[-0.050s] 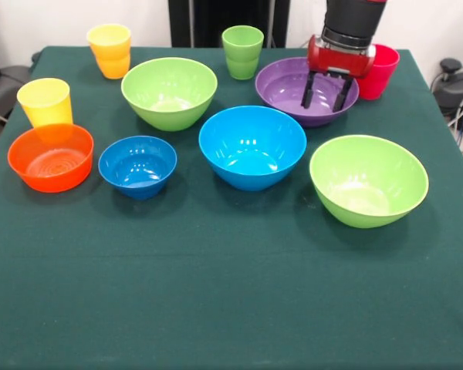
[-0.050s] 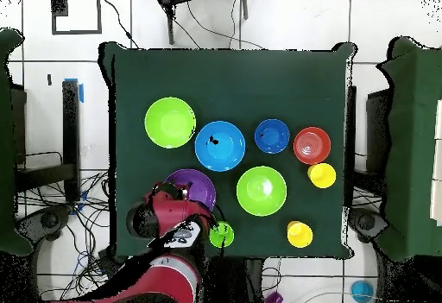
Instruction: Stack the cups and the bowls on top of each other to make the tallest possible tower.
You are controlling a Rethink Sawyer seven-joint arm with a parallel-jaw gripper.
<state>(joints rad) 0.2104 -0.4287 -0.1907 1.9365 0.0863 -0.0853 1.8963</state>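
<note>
Dark green cloth-covered table (image 1: pixel 216 308), cables on the white tiled floor (image 2: pixel 259 23), hand (image 1: pixel 327 91) open above purple bowl (image 1: pixel 285 85).

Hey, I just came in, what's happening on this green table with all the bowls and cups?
A red and black robot arm has its claw open over the purple bowl at the back of the table, holding nothing. Nothing is stacked yet: the large blue bowl, the small blue bowl, the orange bowl and both green bowls each sit separately on the green cloth. The yellow cup, orange-yellow cup, green cup and red cup stand singly too.
</note>
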